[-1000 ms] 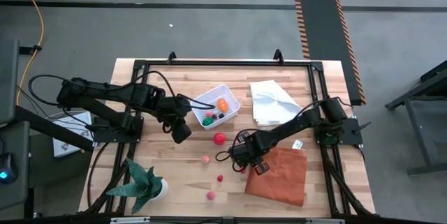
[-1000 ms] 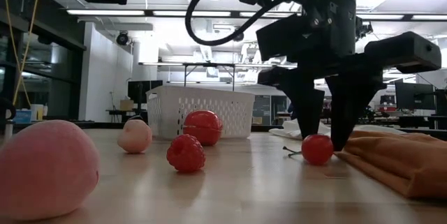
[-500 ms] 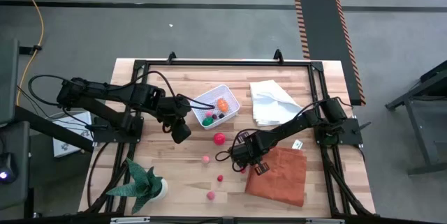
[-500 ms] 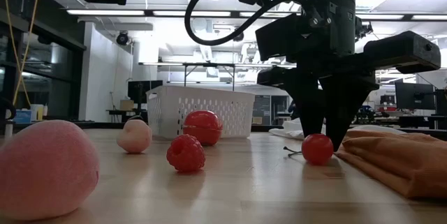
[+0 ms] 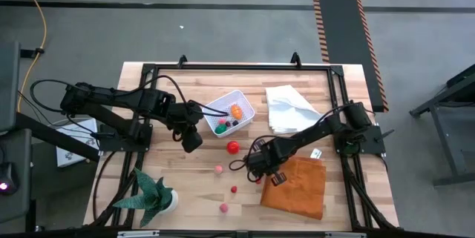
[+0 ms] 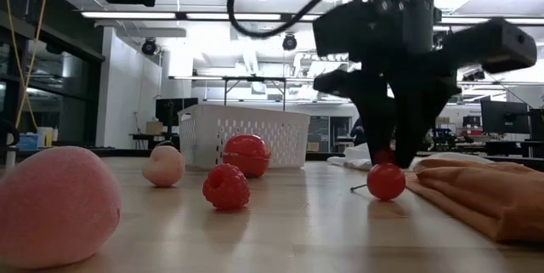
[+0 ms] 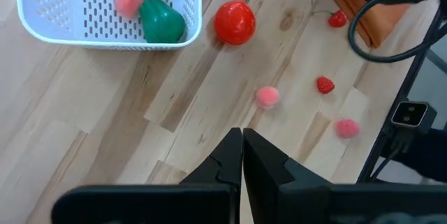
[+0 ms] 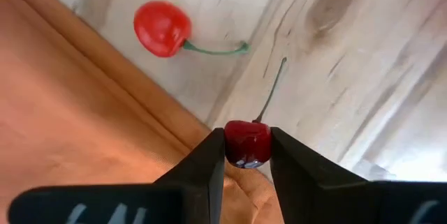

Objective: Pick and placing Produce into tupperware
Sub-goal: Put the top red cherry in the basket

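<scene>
The white perforated tub (image 5: 230,113) stands mid-table with an orange piece, a green pear (image 7: 162,21) and small fruits inside. Loose on the wood lie a red ball (image 5: 233,147), a pink ball (image 5: 219,169), a small red berry (image 5: 233,190) and a pink fruit (image 5: 223,207). My right gripper (image 8: 246,155) hangs at the orange cloth's left edge, shut on a dark-red cherry (image 8: 246,144). A second, brighter cherry (image 8: 162,28) lies on the table beside it. My left gripper (image 7: 242,140) waits shut, left of the tub. My right gripper pinches the dark-red cherry's round body (image 8: 246,135) between its two fingers, which come from above, pointing down. The cherry's thin stem (image 8: 272,91) sticks out past the fingertips. In the low view the held cherry (image 6: 384,156) sits just above the one on the table (image 6: 387,181).
An orange cloth (image 5: 297,186) lies right of my right gripper, and a white cloth (image 5: 289,108) lies toward the far right. A spiky green potted plant (image 5: 152,193) stands at the near left. Bare wood shows between the tub and the loose fruits.
My right gripper's fingers have narrowed from partly open to shut, taking hold of the dark-red cherry. The gripper has then risen slightly. The brighter cherry has stayed on the table.
</scene>
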Tool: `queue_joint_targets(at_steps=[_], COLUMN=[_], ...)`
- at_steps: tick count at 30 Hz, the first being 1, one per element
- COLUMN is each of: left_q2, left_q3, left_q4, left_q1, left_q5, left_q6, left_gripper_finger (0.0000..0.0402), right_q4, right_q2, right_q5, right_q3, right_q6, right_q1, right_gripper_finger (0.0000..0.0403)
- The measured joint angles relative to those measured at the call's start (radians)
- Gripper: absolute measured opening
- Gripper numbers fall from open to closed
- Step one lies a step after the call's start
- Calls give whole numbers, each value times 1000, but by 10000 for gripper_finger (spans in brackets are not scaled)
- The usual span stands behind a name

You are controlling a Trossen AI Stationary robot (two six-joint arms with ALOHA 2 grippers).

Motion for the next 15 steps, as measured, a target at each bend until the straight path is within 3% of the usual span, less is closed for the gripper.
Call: queue_joint_targets(at_steps=[7,15], left_q2=[0,0], left_q3=[0,0], left_q4=[10,10], left_q1=[0,0], left_q5=[7,20], left_q6=[113,354], left_gripper_finger=[3,3], right_q4=[-8,-7], right_q2=[-60,-134], right_q5=[0,8], right_q3=[1,1], right_q6=[29,74], right_q1=[-16,-69], right_gripper_finger=[85,85])
